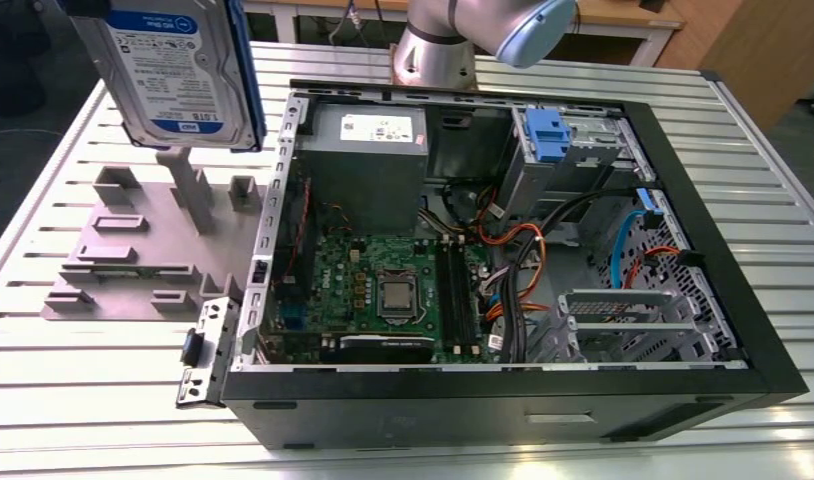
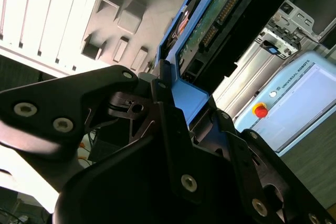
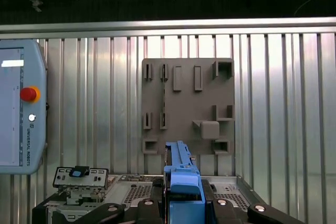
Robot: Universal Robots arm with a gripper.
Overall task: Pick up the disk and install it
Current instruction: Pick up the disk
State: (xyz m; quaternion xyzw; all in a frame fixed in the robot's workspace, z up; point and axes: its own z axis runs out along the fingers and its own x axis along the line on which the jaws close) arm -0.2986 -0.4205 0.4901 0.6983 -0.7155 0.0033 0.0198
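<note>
Pickup's done: your end effector [image 3: 182, 203] looks clamped on the disk [image 1: 167, 75] by its blue frame, up in the air at roughly 10 o'clock from the open case [image 1: 514, 250], install not done yet.

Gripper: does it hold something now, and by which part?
The gripper holds the disk by one end, clamped on its blue frame.

Disk [image 1: 176, 78] top beyond ext. view's edge.
</note>
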